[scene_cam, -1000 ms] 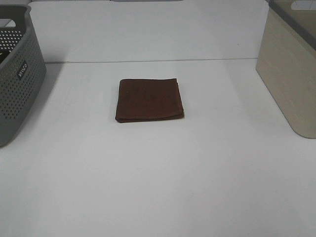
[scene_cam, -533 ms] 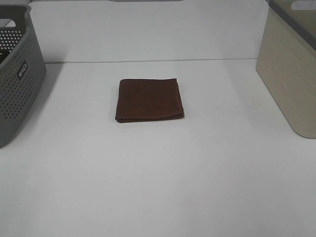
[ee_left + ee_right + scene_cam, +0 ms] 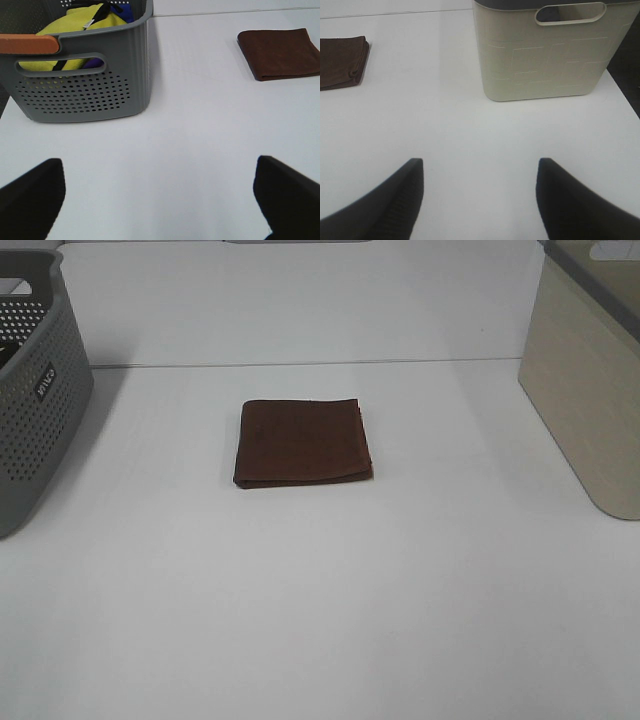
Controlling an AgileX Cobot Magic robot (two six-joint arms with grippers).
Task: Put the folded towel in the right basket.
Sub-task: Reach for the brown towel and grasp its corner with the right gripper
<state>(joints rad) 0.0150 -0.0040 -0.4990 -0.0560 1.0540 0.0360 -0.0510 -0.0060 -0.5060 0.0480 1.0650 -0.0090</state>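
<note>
1. Grey perforated basket (image 3: 30, 390) sits far left with yellow cloth (image 3: 75, 25) inside: the wrong bin. Left fingers (image 3: 32, 192) are spread wide and empty.
2. Brown folded towel (image 3: 303, 442) lies flat mid counter (image 3: 320, 620), untouched. Pinching only the top layer could unfold it.
3. Beige basket (image 3: 590, 410) stands far right, well apart from the towel, and its tall wall could snag a low carry. Right fingers (image 3: 380, 200) are spread and empty.

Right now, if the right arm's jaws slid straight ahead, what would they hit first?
Most likely the beige basket, near its corner, though depth is unclear; only bare table lies before it. The folded towel sits well off that line.
</note>
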